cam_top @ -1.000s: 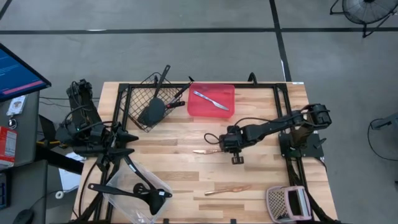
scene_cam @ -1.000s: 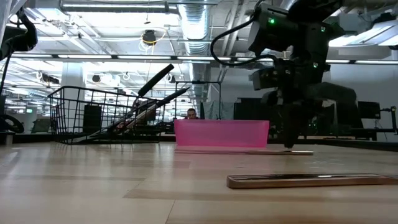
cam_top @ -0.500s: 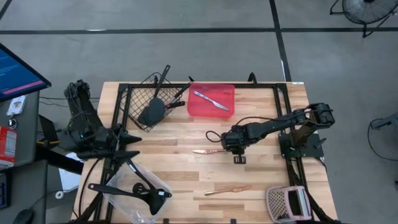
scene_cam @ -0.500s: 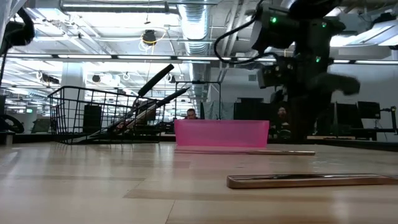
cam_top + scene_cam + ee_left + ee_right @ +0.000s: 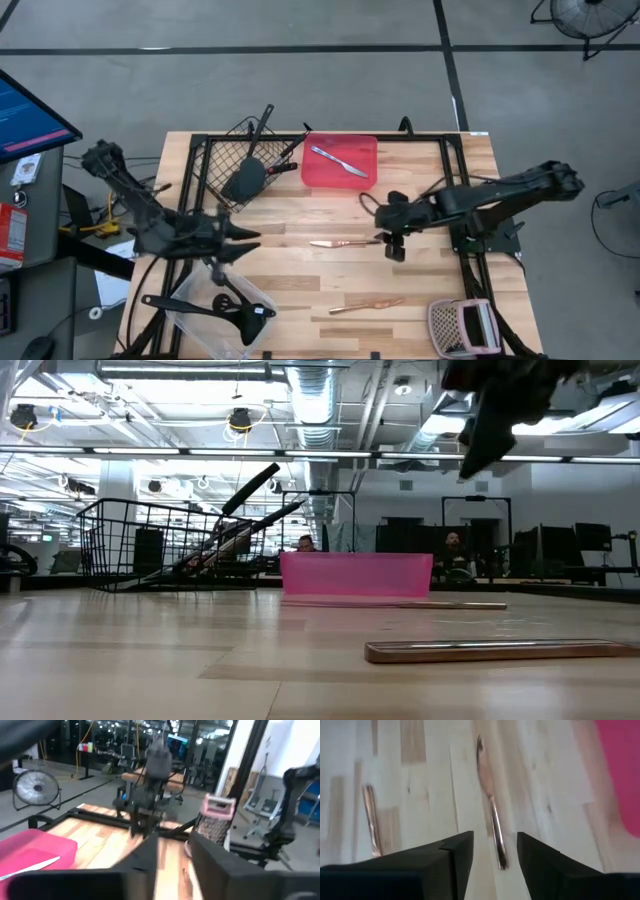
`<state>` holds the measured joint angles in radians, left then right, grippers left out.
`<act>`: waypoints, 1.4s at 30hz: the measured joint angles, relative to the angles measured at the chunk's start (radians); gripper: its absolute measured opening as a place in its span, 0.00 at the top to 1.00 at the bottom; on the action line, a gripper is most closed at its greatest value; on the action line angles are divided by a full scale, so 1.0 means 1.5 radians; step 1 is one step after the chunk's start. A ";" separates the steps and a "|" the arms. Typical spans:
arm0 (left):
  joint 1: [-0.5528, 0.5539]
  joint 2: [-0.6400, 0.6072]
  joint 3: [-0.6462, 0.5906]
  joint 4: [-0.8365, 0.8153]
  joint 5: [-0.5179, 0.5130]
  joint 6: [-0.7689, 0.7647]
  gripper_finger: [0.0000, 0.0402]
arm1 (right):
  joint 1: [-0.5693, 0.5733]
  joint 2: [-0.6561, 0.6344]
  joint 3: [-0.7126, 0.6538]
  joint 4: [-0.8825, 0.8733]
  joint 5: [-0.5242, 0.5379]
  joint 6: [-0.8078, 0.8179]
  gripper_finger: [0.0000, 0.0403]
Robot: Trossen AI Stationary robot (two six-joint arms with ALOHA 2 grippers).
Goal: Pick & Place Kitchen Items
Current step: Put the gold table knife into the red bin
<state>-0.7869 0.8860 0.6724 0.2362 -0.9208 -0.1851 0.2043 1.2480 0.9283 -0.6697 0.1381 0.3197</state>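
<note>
Two copper utensils lie flat on the wooden table: one near the middle, the other nearer the front edge. My right gripper hovers open above the right end of the middle one, with nothing between its fingers. In the low view it is well above the table. My left gripper is over the table's left half, pointing right, open and empty. A silver knife lies in the red tray. Black utensils lean in the wire basket.
A clear tub holding a black ladle sits at the front left. A pinkish mesh item stands at the front right corner. Bare wood lies between the two copper utensils and right of the tray.
My right gripper has risen from the table at the right end of the middle copper utensil and drawn a little toward the right edge; the utensil stays flat on the wood. My left arm has swung from the left edge toward the table's middle.
</note>
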 joint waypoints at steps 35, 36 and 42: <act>0.348 0.414 0.001 -0.009 0.322 -0.232 1.00 | 0.065 -0.068 0.000 -0.027 0.056 0.067 0.70; 0.353 0.420 0.001 -0.008 0.322 -0.232 1.00 | 0.065 -0.068 0.000 -0.027 0.056 0.067 0.70; 0.374 0.449 0.001 -0.006 0.336 -0.231 1.00 | 0.065 -0.068 0.000 -0.027 0.057 0.067 0.70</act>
<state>-0.2260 1.5599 0.6739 0.2272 -0.4167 -0.5320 0.3019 1.1461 0.9279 -0.7105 0.2230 0.4202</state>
